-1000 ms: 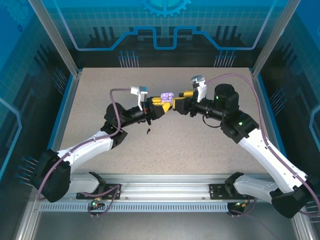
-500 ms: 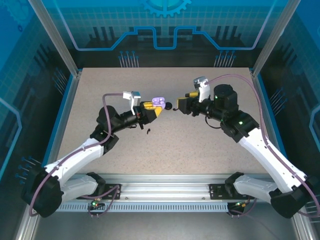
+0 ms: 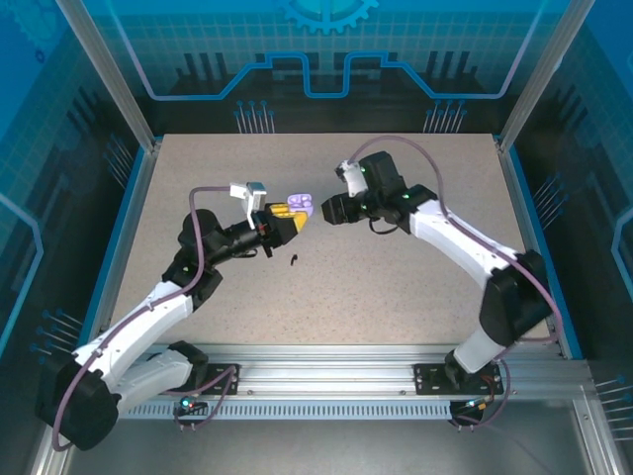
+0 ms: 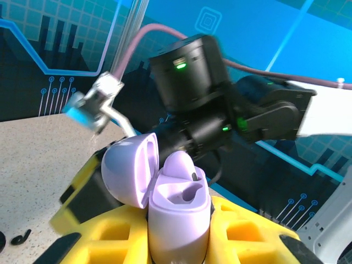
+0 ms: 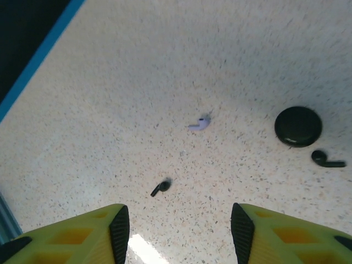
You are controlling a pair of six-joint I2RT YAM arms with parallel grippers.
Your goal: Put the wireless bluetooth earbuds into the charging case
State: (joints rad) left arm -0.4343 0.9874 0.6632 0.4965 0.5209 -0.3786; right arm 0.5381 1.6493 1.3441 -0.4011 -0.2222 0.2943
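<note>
One lavender bud [image 5: 201,123] lies on bench [image 5: 110,82] just ahead of right hand [image 5: 179,231], half open, empty. Left hand [image 4: 177,246] clamped on open lavender case [image 4: 179,206]. Bud looks light, slick: pinch across stem.

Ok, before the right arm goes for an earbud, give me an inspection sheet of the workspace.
Surface: speckled beige table, nothing spilled.
Job's things: lavender case open, lid back, in the left gripper; its contents unclear. Black case looks shut, on the table. Lavender earbud loose on the table. Black earbud beside the black case; second black earbud apart, nearer the right gripper.
Clutter: nothing seen.
Grippers: left gripper shut on the lavender case, raised off the table; right gripper open, nothing between its fingers.
Cables: purple cable looped along each arm, clear of the earbuds.
Surroundings: blue walls, aluminium frame.
</note>
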